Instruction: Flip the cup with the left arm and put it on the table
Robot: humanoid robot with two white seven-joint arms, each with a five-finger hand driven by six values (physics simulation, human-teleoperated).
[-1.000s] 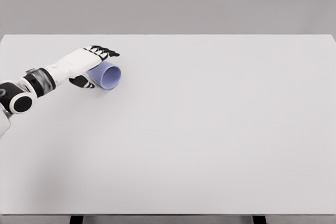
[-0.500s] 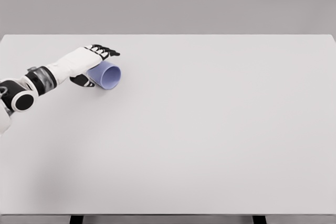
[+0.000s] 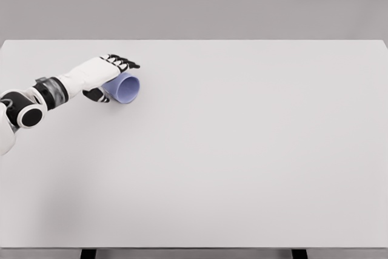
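On white table [image 3: 242,150] | left hand [image 3: 100,74] over tipped cup [image 3: 125,88] | grey wall behind

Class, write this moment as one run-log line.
left hand: around cup | cup: purple, on its side, opening facing camera | table: white | right arm: unseen

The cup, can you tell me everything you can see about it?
The cup is a small, plain light-purple one that looks like smooth plastic. It lies on its side near the far left of the white table, its open mouth facing the camera and a bit right, so you can see inside; it looks empty. The left hand covers it from above, dark fingers stretched over the top and the thumb at its left side. No handle shows.
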